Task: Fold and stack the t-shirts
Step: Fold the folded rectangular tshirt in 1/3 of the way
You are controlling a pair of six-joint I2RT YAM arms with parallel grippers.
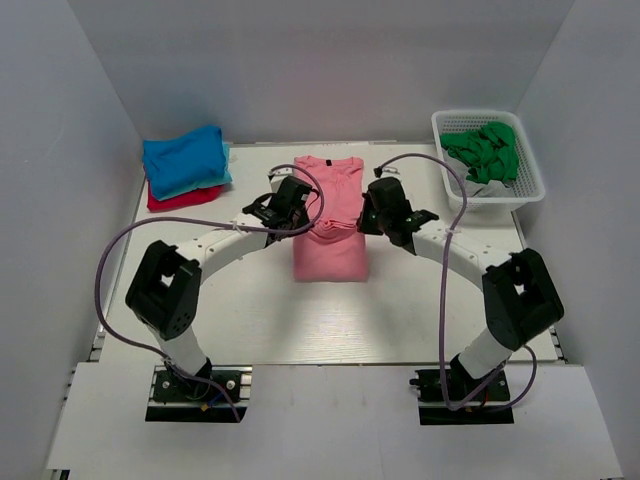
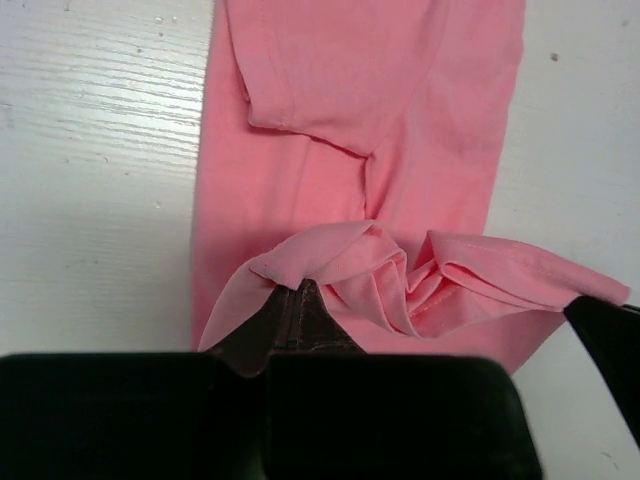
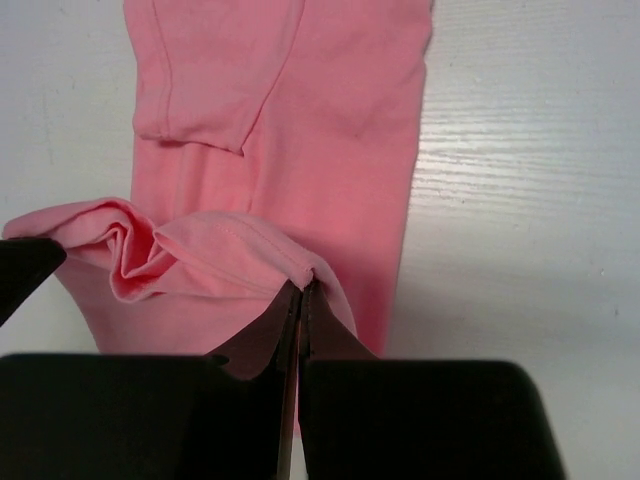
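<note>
Two grips | left claw (image 2: 298,300) closed on pink t-shirt (image 1: 330,255) edge | right claw (image 3: 300,295) closed on same edge | mid-frame on desk (image 1: 250,320)

Both arms reach inward, elbows bent; left hand (image 1: 303,213) and right hand (image 1: 368,222) face each other, both pinched shut.

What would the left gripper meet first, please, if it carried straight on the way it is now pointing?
Probably the pink t-shirt itself: the left gripper, shut on its lifted edge, points along the flat cloth lying ahead. Depth is unclear.
</note>
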